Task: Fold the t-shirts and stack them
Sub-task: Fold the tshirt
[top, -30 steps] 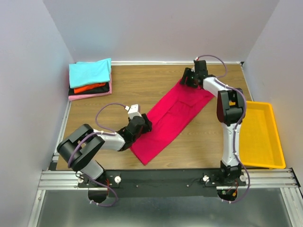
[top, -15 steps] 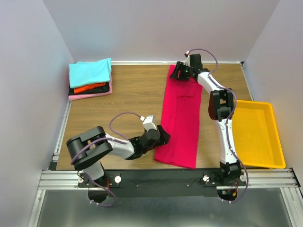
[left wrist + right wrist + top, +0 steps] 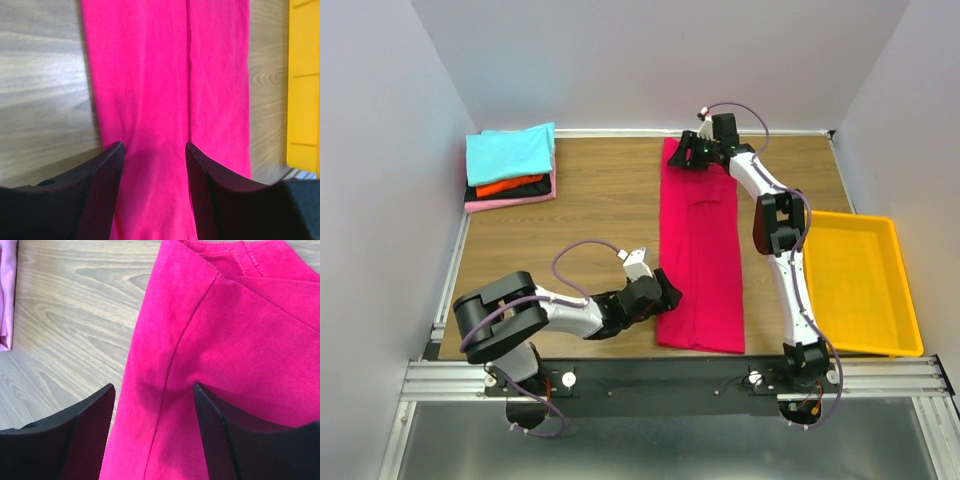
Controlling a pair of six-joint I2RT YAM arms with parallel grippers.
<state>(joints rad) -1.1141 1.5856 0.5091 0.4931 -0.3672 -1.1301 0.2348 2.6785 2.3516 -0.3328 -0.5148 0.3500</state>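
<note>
The crimson t-shirt (image 3: 700, 250) lies flat as a long narrow strip running from the far edge toward the near edge of the table (image 3: 590, 230). My left gripper (image 3: 665, 295) is at its near left edge, jaws open, straddling the cloth (image 3: 165, 75) with both fingers (image 3: 107, 190) low over it. My right gripper (image 3: 688, 155) is at the far collar end, open too, over a folded seam (image 3: 200, 340). Neither pinches the fabric. A stack of folded t-shirts sits far left: cyan (image 3: 510, 152) on top, then orange-red (image 3: 510, 185), black, and pink (image 3: 510, 201).
A yellow plastic bin (image 3: 865, 285) stands at the right side of the table, its wall also showing in the left wrist view (image 3: 302, 85). White walls close in the left, back and right. A metal rail runs along the near edge (image 3: 670, 380).
The crimson shirt swung from a diagonal lie to straight, far to near. My left gripper went right and nearer with its end; my right gripper went left with the collar end.
</note>
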